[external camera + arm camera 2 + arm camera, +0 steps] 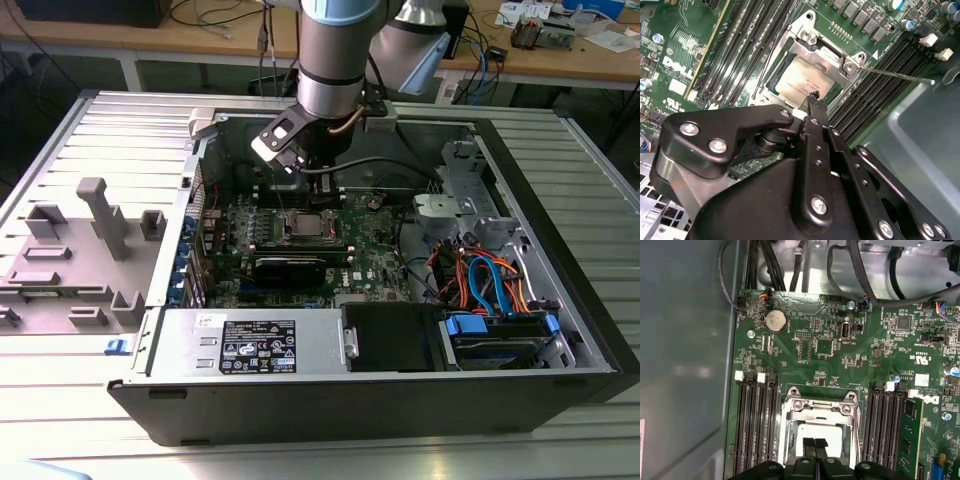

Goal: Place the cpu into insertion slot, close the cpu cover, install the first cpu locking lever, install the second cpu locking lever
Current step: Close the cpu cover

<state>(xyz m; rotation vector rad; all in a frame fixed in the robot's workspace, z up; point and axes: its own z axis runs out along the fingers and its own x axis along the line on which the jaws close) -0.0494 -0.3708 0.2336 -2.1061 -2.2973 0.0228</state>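
The arm [338,55] is a thick silver-grey cylinder with a pale blue band at its upper end (a second blue-capped joint sits behind it). A white-faced black camera block [278,135] hangs beside its wrist. The gripper [814,103] is matte black: flat linkage bars pinned with silver screws, tapering to two narrow fingers [808,446].

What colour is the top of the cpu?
Silvery beige; the cpu shows best in the second wrist view.

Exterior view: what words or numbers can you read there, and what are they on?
Black sticker on the silver box: print too small to read.
Small white sticker beside it: too small to read.
Green board: no print can be made out.
Nothing can be quoted.
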